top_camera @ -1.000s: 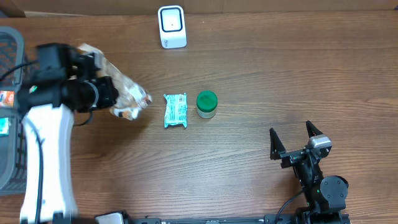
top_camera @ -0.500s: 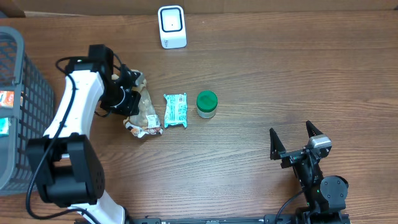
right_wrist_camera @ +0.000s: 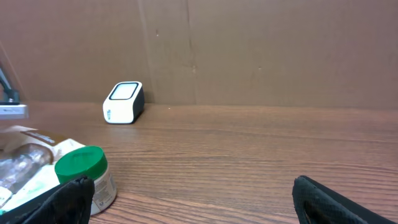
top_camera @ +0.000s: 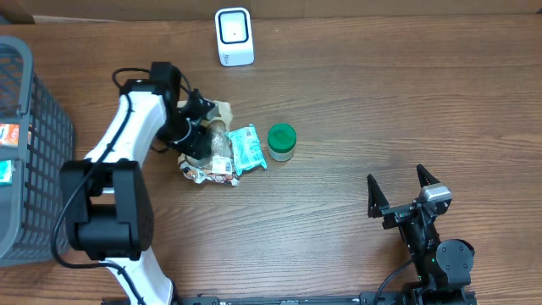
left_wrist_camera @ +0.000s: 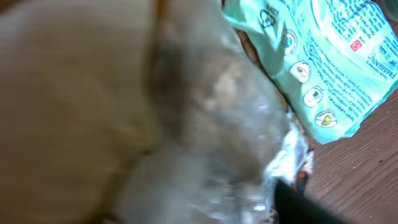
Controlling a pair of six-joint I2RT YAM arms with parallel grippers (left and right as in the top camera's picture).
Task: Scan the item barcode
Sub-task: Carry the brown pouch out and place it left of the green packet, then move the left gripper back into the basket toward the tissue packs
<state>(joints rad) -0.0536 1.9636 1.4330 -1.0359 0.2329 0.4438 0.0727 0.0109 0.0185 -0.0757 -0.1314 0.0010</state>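
left gripper (top_camera: 203,140): jaws hidden | clear bag (left_wrist_camera: 211,106): blurred | basket (top_camera: 34,127): cropped left

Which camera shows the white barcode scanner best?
The overhead view: the scanner appears whole and unobstructed, with its dark-framed window in plain sight. The right wrist view shows the scanner small and far off, seen at an angle from the side. The left wrist view does not show it.

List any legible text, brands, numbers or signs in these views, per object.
Little text is legible in any view.
Teal packet: dark print and round icons, with "FRESHENIN…" readable.
Clear bag: printed edge, too small to read.
White scanner: small blue mark on its side, too small to read.
Green-lid jar: no text visible.
Basket items: labels too small to read.
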